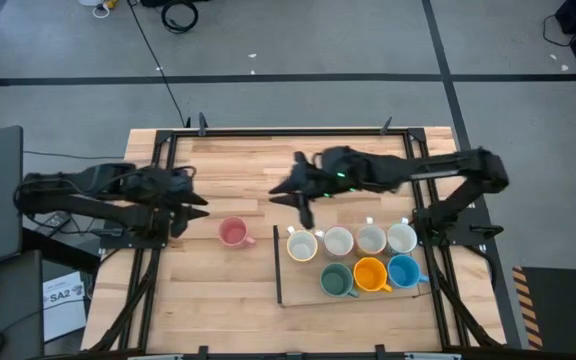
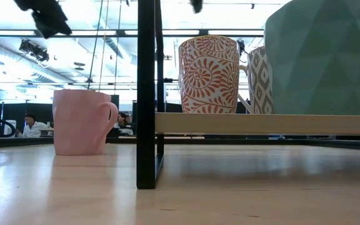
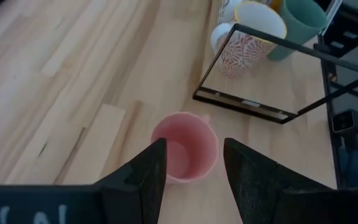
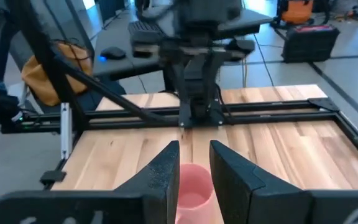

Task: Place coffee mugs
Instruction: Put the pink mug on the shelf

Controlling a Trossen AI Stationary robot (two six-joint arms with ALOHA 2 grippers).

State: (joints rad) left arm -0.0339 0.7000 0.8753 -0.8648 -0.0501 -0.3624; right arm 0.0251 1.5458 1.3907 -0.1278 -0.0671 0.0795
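High view: pink mug (image 1: pixel 232 233) stands alone; left gripper (image 1: pixel 181 207) and right gripper (image 1: pixel 301 203) seemingly hover, jaws parted, empty.

Grey floor (image 1: pixel 388 40) crossed by dark tape lines, cables trailing near the wooden table (image 1: pixel 238 285). Beyond, an open workspace under long ceiling lights (image 2: pixel 111 32), with a seated person (image 2: pixel 30 125) at a distant desk.

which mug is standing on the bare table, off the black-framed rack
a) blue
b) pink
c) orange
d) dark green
b, the pink mug stands alone on the wooden table, left of the black-framed rack, while the other seven mugs sit on the rack.
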